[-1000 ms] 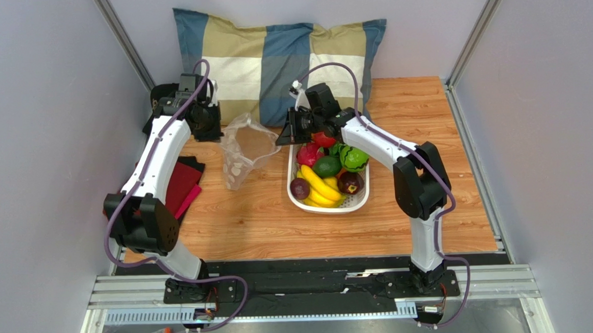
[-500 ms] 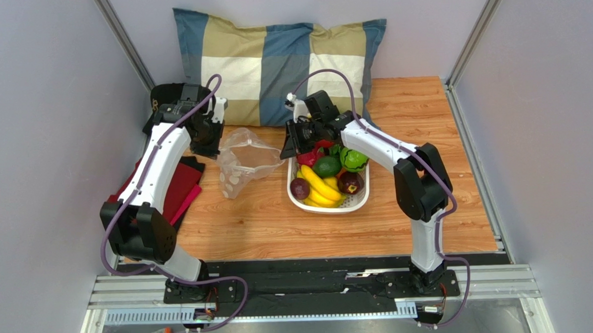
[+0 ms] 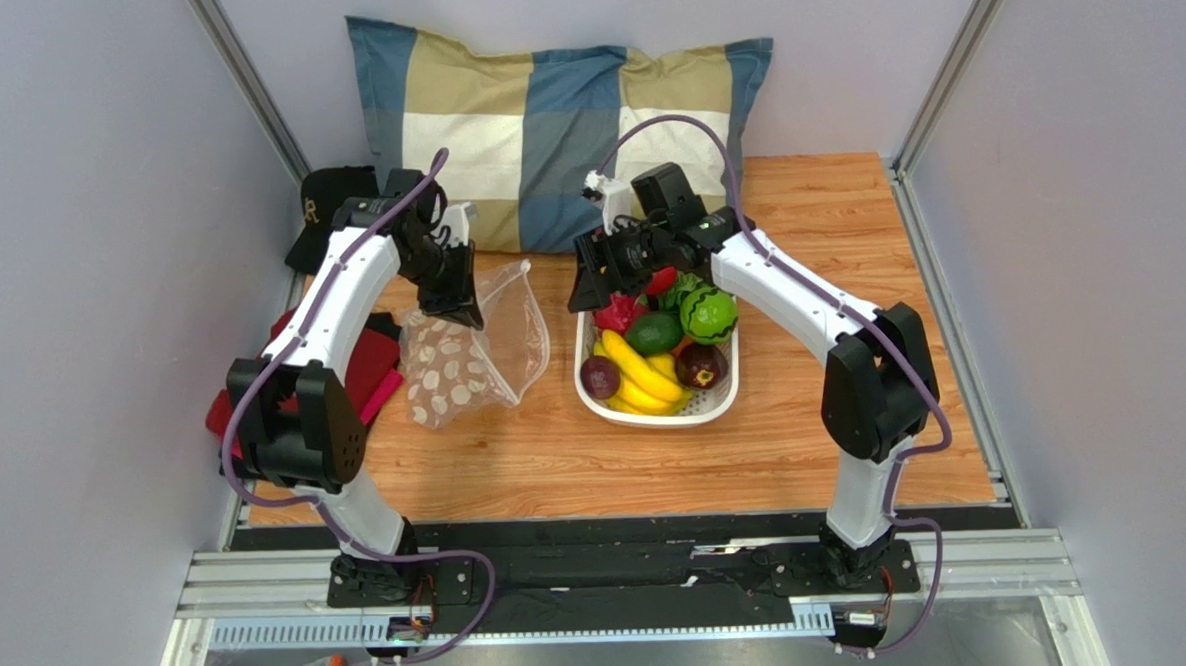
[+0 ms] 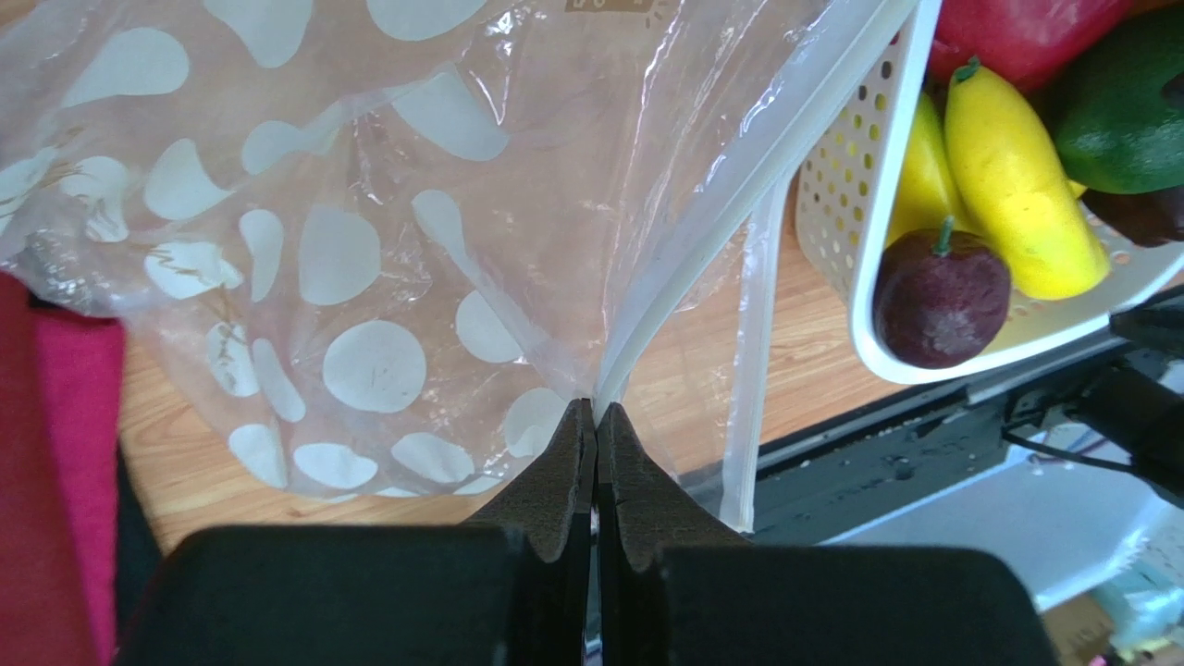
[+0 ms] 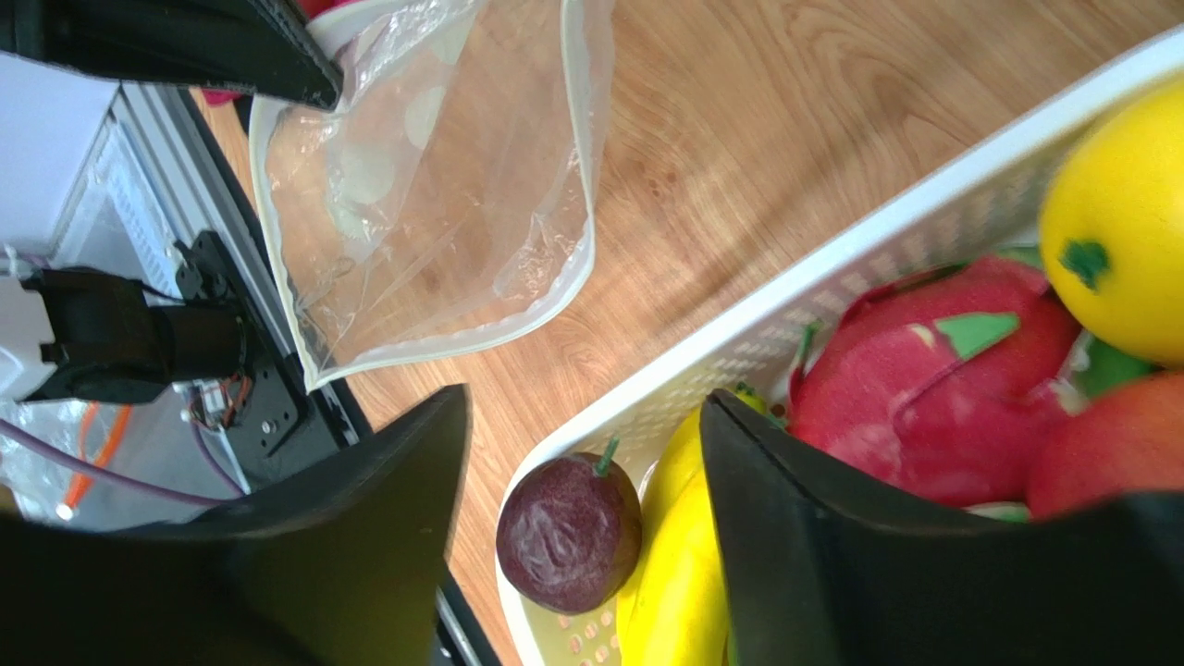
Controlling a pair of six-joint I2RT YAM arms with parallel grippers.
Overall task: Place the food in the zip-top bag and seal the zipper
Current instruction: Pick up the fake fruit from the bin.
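The zip-top bag [image 3: 468, 361] is clear with white spots and hangs over the wood left of the basket. No food shows inside it. My left gripper [image 3: 459, 291] is shut on the zipper [image 4: 723, 208] at the bag's upper rim, the pads [image 4: 563, 465] pinching the strip. The food lies in the white basket [image 3: 660, 411]: bananas [image 3: 639, 373], a purple fruit [image 5: 570, 532], a green fruit [image 3: 653, 332], a striped green one [image 3: 708, 316], a lemon [image 5: 1119, 250] and red pieces [image 5: 945, 389]. My right gripper [image 3: 594, 281] hangs open over the basket's far left end, holding nothing.
A blue and cream pillow [image 3: 560, 124] leans against the back wall. Red cloth [image 3: 364, 376] lies at the left edge, beside the left arm, with a black object [image 3: 330, 195] behind it. Grey walls close in both sides.
My right gripper has opened and let go of the bag's rim. The left gripper carried the bag rightward and nearer, and the bag now hangs by its rim from that gripper.
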